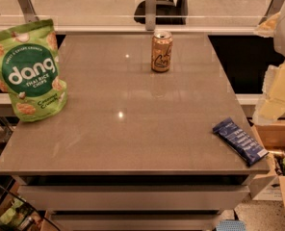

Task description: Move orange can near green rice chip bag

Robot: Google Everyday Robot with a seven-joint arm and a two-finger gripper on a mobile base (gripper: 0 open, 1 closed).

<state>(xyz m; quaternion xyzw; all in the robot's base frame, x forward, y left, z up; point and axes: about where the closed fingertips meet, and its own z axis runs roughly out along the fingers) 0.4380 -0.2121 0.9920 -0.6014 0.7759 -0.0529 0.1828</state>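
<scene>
The orange can (pixel 161 51) stands upright at the far middle of the grey table (pixel 128 129). It is pale orange with a silver top and dark script. The green rice chip bag (pixel 29 71) with white "dang" lettering stands at the table's left edge, well apart from the can. My gripper (pixel 273 97) is raised at the right edge of the view, beyond the table's right side, away from both the can and the bag. It holds nothing that I can see.
A dark blue flat wrapper (pixel 239 141) lies at the table's front right corner. A cardboard box (pixel 279 177) stands on the floor to the right. A glass railing (pixel 147 8) runs behind the table's far edge.
</scene>
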